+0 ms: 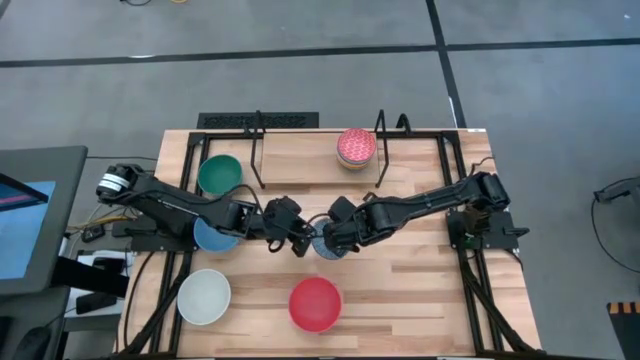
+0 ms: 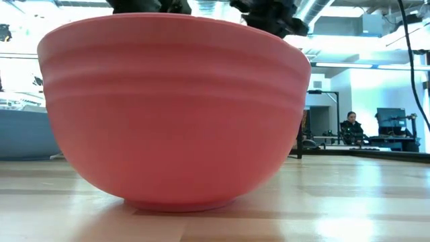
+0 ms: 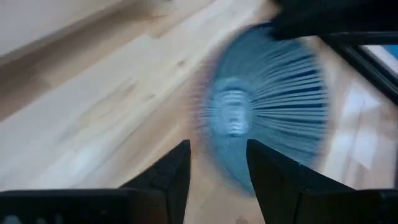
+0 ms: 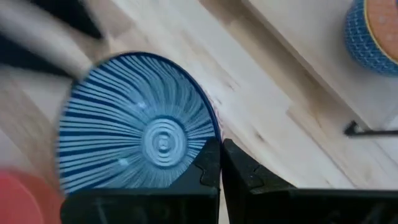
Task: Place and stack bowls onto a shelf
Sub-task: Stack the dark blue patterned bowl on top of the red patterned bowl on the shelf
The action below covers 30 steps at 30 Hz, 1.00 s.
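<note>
The blue-and-white patterned bowl (image 1: 328,247) (image 4: 137,140) is mid-table between both grippers. My right gripper (image 1: 336,236) (image 4: 219,146) is shut on its rim. My left gripper (image 1: 296,238) (image 3: 217,149) is open, with its fingers on either side of the bowl's (image 3: 267,106) near edge. The green bowl, on the table left of the shelf (image 1: 300,160) along the far side, and the pink-red patterned bowl (image 1: 356,147) on the shelf rest on their bases. A plain blue bowl (image 1: 212,236) lies partly under my left arm. The white bowl (image 1: 204,297) and the red bowl (image 1: 315,303) (image 2: 175,114) sit near the table's near edge. My right gripper pinches the patterned bowl's rim (image 4: 214,127), one finger inside the bowl and one outside. It comes from the table's right side. The bowl is off the table. My left gripper: I cannot tell whether its fingers (image 3: 177,168) touch the bowl.
Two upright black wire brackets (image 1: 258,150) (image 1: 382,150) stand on the shelf, and a black rod (image 4: 373,129) edges it. A monitor (image 1: 30,215) and cables lie past the table's left edge. A person (image 2: 351,128) sits far back in the room. Bare wood (image 1: 420,290) lies to the near right.
</note>
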Motion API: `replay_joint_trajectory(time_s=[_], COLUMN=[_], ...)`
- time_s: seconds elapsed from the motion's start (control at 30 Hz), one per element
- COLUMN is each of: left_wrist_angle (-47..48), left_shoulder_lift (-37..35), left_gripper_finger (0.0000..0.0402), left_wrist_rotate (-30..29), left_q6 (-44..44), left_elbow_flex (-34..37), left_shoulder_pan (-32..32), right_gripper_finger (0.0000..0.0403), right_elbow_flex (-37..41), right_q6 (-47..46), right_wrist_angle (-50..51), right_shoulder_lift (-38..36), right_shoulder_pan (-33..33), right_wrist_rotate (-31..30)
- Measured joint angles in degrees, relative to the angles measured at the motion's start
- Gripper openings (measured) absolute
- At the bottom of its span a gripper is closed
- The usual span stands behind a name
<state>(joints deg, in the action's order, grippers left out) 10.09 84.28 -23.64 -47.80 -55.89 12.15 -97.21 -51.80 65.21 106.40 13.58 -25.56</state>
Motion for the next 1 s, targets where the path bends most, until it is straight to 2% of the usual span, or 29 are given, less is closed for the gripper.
replay_joint_trajectory(time_s=[0.27,0.47,0.67,0.87,1.0], left_wrist_angle=[3.35,-2.6,-4.49,-2.56,-3.4], left_shoulder_lift=[-0.3,-0.16,-0.18,0.36,0.34], left_gripper_finger=[0.0141,0.0141,0.0141,0.014,0.0113], left_wrist_rotate=[-5.22,-0.71,-0.98,-3.39,-3.88], left_q6=[0.87,6.57,8.87,8.11,8.21], left_elbow_flex=[-3.17,-3.49,-3.53,-3.51,-3.51], left_shoulder_pan=[0.1,-0.79,-1.82,-4.46,-5.48], right_gripper_finger=[0.0021,0.0021,0.0021,0.0017,0.0017], right_elbow_flex=[-0.03,-0.02,-0.02,-0.13,-0.13], right_q6=[3.48,6.34,9.45,12.85,12.84], right_wrist_angle=[2.57,1.27,-3.51,-12.54,-13.03], right_shoulder_lift=[-1.57,-5.49,-8.85,-10.52,-10.61], right_shoulder_pan=[1.16,1.05,0.22,1.12,1.78], right_wrist_rotate=[-1.25,-4.78,-4.97,-4.5,-4.66])
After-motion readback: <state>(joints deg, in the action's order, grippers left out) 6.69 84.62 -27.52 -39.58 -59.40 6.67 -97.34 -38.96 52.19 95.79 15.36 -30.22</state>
